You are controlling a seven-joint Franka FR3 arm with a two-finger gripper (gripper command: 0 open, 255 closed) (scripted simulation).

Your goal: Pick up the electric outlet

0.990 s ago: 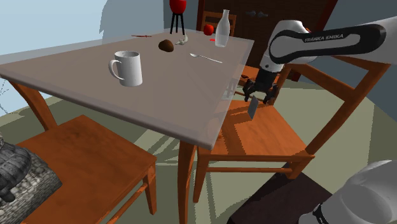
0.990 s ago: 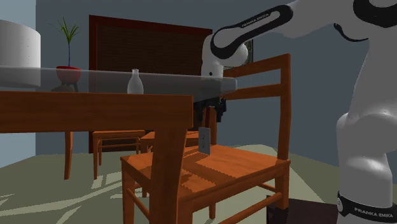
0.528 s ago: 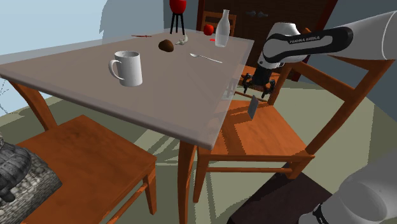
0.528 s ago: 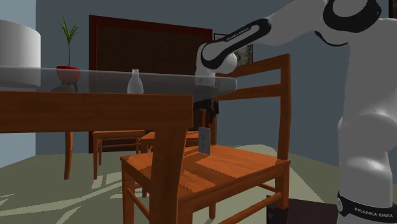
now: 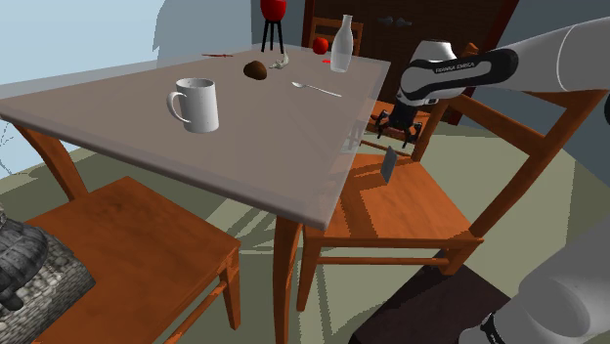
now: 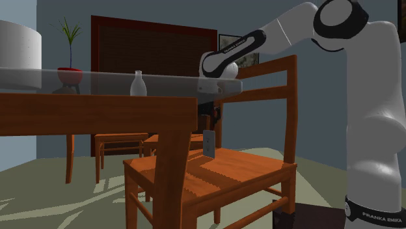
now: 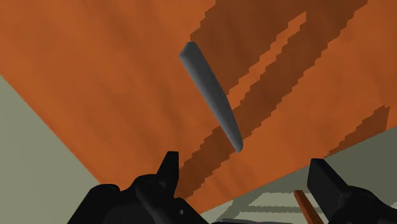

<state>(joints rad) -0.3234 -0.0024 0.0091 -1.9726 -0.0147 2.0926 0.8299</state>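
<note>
The thin grey flat-plate electric outlet point(image 5: 388, 164) stands on edge on the orange-brown wooden seat of the chair point(image 5: 396, 213) tucked beside the grey-topped desk point(image 5: 137, 122), near the seat's middle. In the second exterior view the plate point(image 6: 209, 143) stands upright, clear of everything but the seat point(image 6: 234, 170) beneath it.

The all-black two-finger claw point(image 5: 395, 127) hangs above the plate, level with the desk's edge and apart from the outlet. In the wrist view the claw point(image 7: 245, 167) is spread wide and empty. The grey plate point(image 7: 213, 95) appears edge-on as a narrow sliver against the seat point(image 7: 95, 63), lying on a slant to the line between the fingers rather than squarely across it.

This looks like the approach step, with the grasp not yet made. The next move likely calls for turning the wrist so the fingers face the plate's two broad sides, then lowering until they straddle its top edge before closing. Standing on so thin an edge, the plate could tip over at any sideways nudge, so the descent should be centred.
</note>
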